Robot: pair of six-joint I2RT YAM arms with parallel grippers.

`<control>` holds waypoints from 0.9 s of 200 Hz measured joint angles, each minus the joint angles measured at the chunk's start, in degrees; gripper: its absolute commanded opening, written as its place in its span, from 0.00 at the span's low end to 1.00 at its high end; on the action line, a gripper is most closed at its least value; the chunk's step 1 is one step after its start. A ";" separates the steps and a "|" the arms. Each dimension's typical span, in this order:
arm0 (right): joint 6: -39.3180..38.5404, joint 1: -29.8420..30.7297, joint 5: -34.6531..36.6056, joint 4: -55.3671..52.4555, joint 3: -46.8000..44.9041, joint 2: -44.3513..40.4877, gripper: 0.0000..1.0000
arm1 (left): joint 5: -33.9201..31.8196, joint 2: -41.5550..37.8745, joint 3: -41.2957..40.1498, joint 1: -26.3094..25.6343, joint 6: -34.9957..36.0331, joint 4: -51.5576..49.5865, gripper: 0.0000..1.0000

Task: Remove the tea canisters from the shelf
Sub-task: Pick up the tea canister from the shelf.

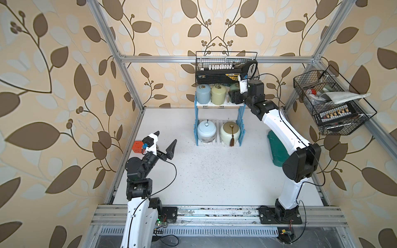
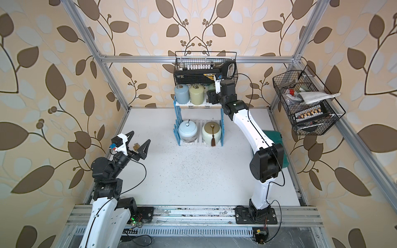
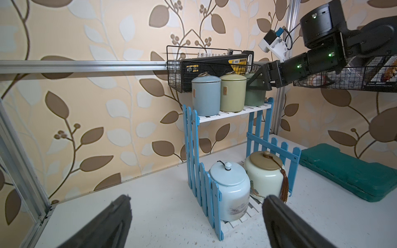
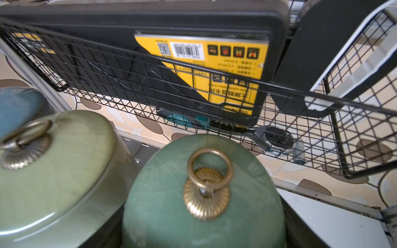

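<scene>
Right wrist view: sage green canister (image 4: 163, 199) clamped in right end effector (image 1: 233, 96), 3 o'clock end of shelf (image 1: 196, 122) top tier. Left end effector (image 1: 166, 136) spread apart, 8 o'clock of desk (image 1: 214, 176).

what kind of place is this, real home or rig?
Probably a staged robot test cell: aluminium frame lined with leaf wallpaper, arm bases bolted to a rail, shelf of tea canisters.

The white-and-black left arm (image 1: 137, 214) sits folded at seven o'clock in both top views. Its black pincer (image 1: 166, 136) is aimed toward one o'clock, with the jaws spread wide and nothing between them. The right arm (image 1: 279, 126) stretches from five o'clock toward twelve with its elbow raised. Its pincer (image 1: 233, 95) clasps the sage green lidded canister (image 4: 171, 193) on both sides.
</scene>
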 measured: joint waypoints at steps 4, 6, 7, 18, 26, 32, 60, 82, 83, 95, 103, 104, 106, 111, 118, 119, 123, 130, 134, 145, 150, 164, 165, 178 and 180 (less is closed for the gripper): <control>0.00 -0.07 0.07 -0.09 -0.11 -0.13 0.00 | 0.00 0.00 0.00 0.00 0.00 -0.09 0.99; 0.00 -0.09 0.11 -0.15 -0.17 -0.20 0.00 | 0.00 0.00 0.00 0.00 0.00 -0.15 0.99; 0.02 -0.11 0.13 -0.15 -0.24 -0.26 0.00 | 0.00 0.00 0.00 0.00 0.00 -0.20 0.99; 0.04 -0.24 0.31 -0.35 -0.52 -0.63 0.00 | 0.02 0.00 0.00 0.00 0.00 -0.48 0.99; 0.04 -0.33 0.35 -0.74 -0.55 -0.83 0.00 | 0.02 -0.02 0.00 0.00 0.00 -0.76 0.99; 0.07 -0.33 0.35 -0.98 -0.55 -0.96 0.00 | 0.04 -0.02 0.00 -0.02 0.02 -0.92 0.99; 0.11 -0.28 0.33 -1.29 -0.85 -1.40 0.00 | 0.13 -0.04 0.00 -0.07 0.15 -1.31 0.99; 0.20 -0.33 0.35 -1.42 -0.85 -1.70 0.00 | 0.68 -0.02 0.00 -0.13 0.17 -1.31 0.99; 0.20 -0.33 0.35 -1.44 -0.83 -1.70 0.00 | 0.76 -0.02 0.00 -0.13 0.17 -1.31 0.99; 0.24 -0.37 0.39 -1.86 -0.83 -2.03 0.00 | 1.01 0.00 0.00 -0.11 0.17 -1.33 0.99; 0.42 -0.39 0.42 -2.25 -0.83 -2.29 0.00 | 1.05 0.07 0.00 -0.09 0.17 -1.42 0.99; 0.39 -0.39 0.42 -2.29 -0.83 -2.32 0.00 | 1.05 0.07 0.00 -0.09 0.17 -1.44 0.99; 0.44 -0.39 0.42 -2.38 -0.83 -2.34 0.00 | 1.05 0.11 0.00 -0.07 0.17 -1.46 0.99; 0.61 -0.44 0.35 -2.60 -0.83 -2.60 0.00 | 1.09 0.15 0.00 -0.04 0.17 -1.57 0.99; 0.87 -0.44 0.26 -2.91 -0.83 -2.95 0.00 | 1.20 0.28 0.00 -0.04 0.17 -1.79 0.99; 0.90 -0.44 0.26 -2.95 -0.83 -2.97 0.00 | 1.20 0.28 0.00 -0.04 0.17 -1.84 0.99; 1.05 -0.44 0.22 -3.13 -0.83 -3.23 0.00 | 1.22 0.37 0.00 -0.02 0.17 -1.99 0.99; 1.29 -0.44 0.17 -3.34 -0.83 -3.76 0.00 | 1.25 0.50 0.00 -0.02 0.17 -2.34 0.99; 1.38 -0.42 0.09 -3.45 -0.83 -4.02 0.00 | 1.27 0.59 0.00 -0.02 0.17 -2.49 0.99; 1.73 -0.44 0.02 -3.50 -1.14 -5.27 0.00 | 1.27 0.85 0.00 -0.02 0.17 -2.86 0.99; 1.92 -0.44 0.04 -3.52 -1.42 -6.08 0.00 | 1.27 0.94 0.00 -0.02 0.15 -3.17 0.99; 2.29 -0.48 0.07 -3.45 -2.58 -8.48 0.00 | 1.27 1.14 0.00 -0.02 0.13 -3.72 0.99; 2.32 -0.48 0.04 -3.45 -2.67 -8.63 0.00 | 1.27 1.14 0.00 -0.02 0.13 -3.76 0.99; 2.56 -0.48 0.07 -2.95 -4.57 -11.47 0.00 | 1.25 1.29 0.02 -0.02 0.07 -4.37 0.99; 2.60 -0.48 0.09 -2.91 -4.92 -11.93 0.00 | 1.27 1.31 0.02 -0.02 0.07 -4.48 0.99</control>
